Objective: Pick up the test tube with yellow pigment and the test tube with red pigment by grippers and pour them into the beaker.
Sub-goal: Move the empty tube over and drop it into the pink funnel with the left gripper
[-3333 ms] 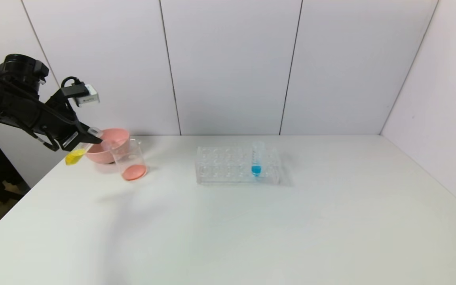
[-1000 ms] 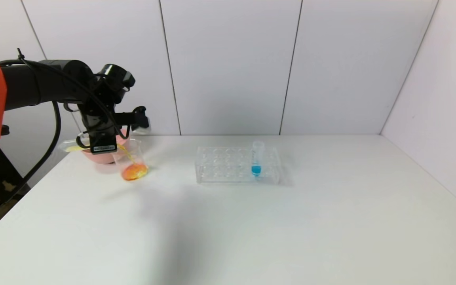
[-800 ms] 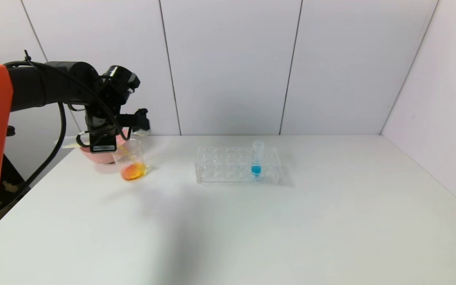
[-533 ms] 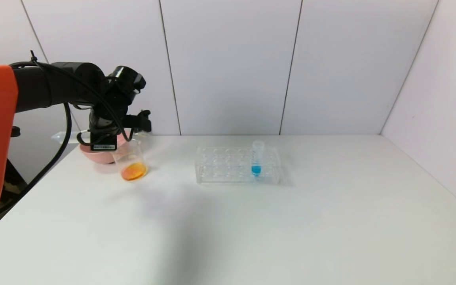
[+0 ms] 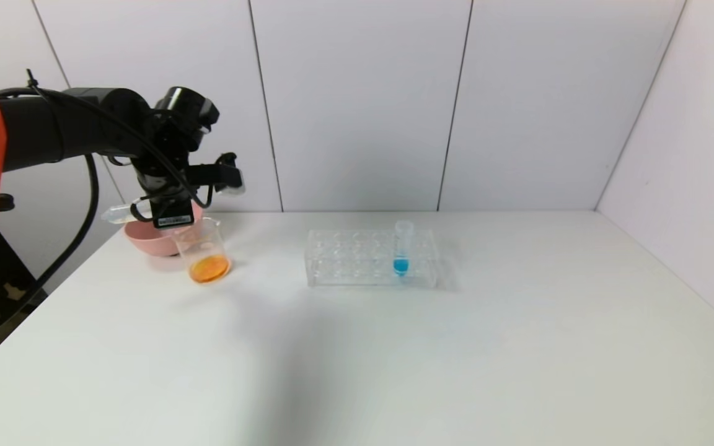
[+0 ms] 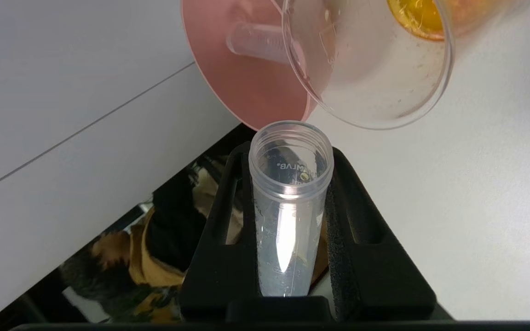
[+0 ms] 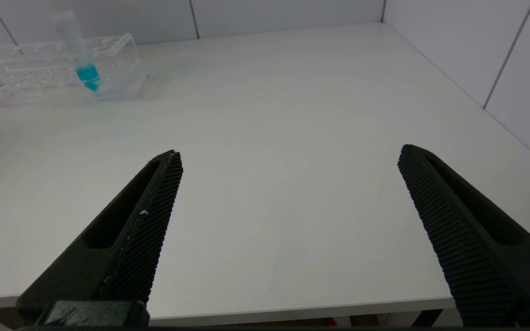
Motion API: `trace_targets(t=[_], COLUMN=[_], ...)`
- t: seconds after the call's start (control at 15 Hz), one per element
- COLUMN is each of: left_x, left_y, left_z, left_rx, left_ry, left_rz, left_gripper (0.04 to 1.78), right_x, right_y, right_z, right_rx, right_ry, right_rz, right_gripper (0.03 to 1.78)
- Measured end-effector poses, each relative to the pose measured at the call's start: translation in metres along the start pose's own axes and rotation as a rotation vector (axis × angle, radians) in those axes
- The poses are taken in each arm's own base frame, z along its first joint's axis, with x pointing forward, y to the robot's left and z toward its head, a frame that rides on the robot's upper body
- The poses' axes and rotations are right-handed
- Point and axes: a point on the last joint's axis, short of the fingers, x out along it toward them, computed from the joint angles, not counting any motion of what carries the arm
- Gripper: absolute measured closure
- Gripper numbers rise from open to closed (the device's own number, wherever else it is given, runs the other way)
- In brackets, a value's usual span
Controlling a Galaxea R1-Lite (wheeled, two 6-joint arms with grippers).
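Left gripper has lifted slightly above the beaker, clamping the now-drained clear yellow-pigment tube between foam pads. Beaker holds orange liquid beside the pink bowl. Right gripper parked, spread wide.

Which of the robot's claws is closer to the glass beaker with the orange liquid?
The left. The left claw hangs just above the beaker, gripping an emptied tube. The right claw is open and far off, over the table's near edge, out of the head view.
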Motion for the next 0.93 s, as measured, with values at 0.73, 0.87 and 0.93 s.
trace_targets(t=[0.73, 0.87, 0.93], left_x=[-0.017, -0.017, -0.018], left_y=[0.044, 0.029, 0.019], left_z=[-0.024, -0.035, -0.042], left_rx=[-1.068, -1.152, -1.181], left_ry=[-0.584, -0.648, -0.677], left_rz=[0.208, 0.286, 0.319], left_gripper=[1.38, 1.38, 1.38], right_x=[0.0, 0.0, 0.0], right_y=[0.0, 0.0, 0.0], right_z=[0.0, 0.0, 0.0], right_rx=[0.0, 0.0, 0.0], right_ry=[0.0, 0.0, 0.0], right_rz=[0.0, 0.0, 0.0], right_gripper=[0.1, 0.1, 0.1])
